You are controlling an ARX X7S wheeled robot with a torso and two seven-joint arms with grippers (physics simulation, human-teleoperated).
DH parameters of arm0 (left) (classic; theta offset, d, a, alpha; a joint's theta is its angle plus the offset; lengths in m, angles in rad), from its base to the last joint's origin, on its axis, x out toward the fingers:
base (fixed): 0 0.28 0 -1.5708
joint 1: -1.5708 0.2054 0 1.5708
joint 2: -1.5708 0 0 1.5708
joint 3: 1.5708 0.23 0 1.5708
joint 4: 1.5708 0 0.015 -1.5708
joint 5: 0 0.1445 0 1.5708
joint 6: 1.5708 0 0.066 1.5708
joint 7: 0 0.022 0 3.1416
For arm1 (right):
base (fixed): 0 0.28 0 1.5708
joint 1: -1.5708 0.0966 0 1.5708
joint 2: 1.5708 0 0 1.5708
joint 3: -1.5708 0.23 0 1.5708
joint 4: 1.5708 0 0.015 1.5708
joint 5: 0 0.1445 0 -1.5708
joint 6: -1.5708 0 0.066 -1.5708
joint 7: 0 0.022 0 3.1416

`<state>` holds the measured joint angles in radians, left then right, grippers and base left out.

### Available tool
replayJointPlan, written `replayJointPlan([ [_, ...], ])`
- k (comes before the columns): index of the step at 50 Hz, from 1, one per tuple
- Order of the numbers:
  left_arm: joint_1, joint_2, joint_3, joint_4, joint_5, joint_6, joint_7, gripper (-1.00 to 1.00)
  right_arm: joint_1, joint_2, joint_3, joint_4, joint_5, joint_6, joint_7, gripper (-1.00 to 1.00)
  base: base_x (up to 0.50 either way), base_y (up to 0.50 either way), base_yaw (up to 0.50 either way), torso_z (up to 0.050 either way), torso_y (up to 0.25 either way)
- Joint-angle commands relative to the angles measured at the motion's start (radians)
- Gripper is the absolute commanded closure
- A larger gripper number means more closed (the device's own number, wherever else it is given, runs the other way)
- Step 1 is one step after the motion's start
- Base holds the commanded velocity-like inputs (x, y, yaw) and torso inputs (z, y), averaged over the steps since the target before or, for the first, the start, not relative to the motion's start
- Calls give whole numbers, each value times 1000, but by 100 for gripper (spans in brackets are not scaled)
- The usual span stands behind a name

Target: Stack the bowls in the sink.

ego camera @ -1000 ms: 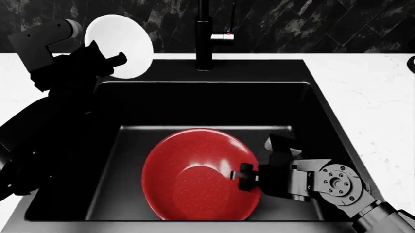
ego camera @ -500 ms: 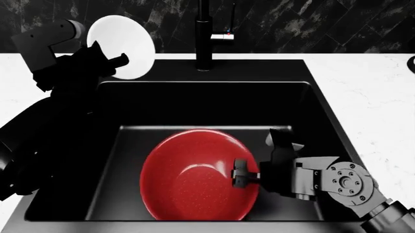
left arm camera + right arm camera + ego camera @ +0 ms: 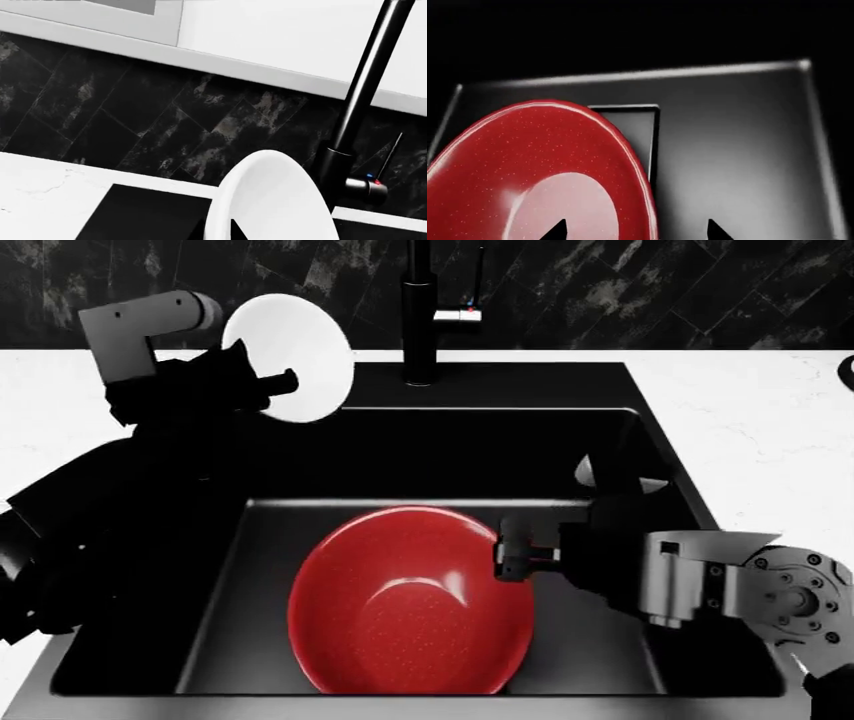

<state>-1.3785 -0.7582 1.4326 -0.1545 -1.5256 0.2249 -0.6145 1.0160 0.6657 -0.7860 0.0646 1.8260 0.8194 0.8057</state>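
White bowl (image 3: 296,355) stands on edge, held aloft.

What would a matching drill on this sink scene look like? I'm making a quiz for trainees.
Things:
1. red bowl
2. white bowl
3. faucet
4. counter

States:
A. stands behind the sink
B. marble-look white
C. in the basin, rim let go by the right hand
D. held up, tilted, by the left hand

Pairs: 1-C, 2-D, 3-A, 4-B

White bowl (image 3: 277,200) on edge just beside black faucet (image 3: 357,107), before dark marbled backsplash tile (image 3: 127,120); white counter (image 3: 47,187) and black sink rim (image 3: 143,215) alongside.
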Motion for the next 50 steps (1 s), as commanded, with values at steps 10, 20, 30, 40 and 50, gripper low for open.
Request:
replayJointPlan([
  [10, -97, 23, 73, -9, -69, -276, 173, 100, 76, 113, 124, -252, 4, -58, 49, -100, 0, 0, 0, 0, 0],
  [20, -130, 65, 119, -54, -98, -406, 316, 100, 102, 152, 167, -315, 39, -75, 83, -100, 0, 0, 0, 0, 0],
  [30, -185, 113, 194, -138, -26, -516, 431, 100, 115, 171, 188, -342, 69, -83, 104, -100, 0, 0, 0, 0, 0],
  [40, -223, 107, 222, -119, 18, -554, 488, 100, 97, 193, 207, -360, 77, -103, 106, -100, 0, 0, 0, 0, 1],
  [50, -217, 91, 228, -76, 40, -546, 511, 100, 84, 200, 211, -361, 72, -112, 101, -100, 0, 0, 0, 0, 0],
])
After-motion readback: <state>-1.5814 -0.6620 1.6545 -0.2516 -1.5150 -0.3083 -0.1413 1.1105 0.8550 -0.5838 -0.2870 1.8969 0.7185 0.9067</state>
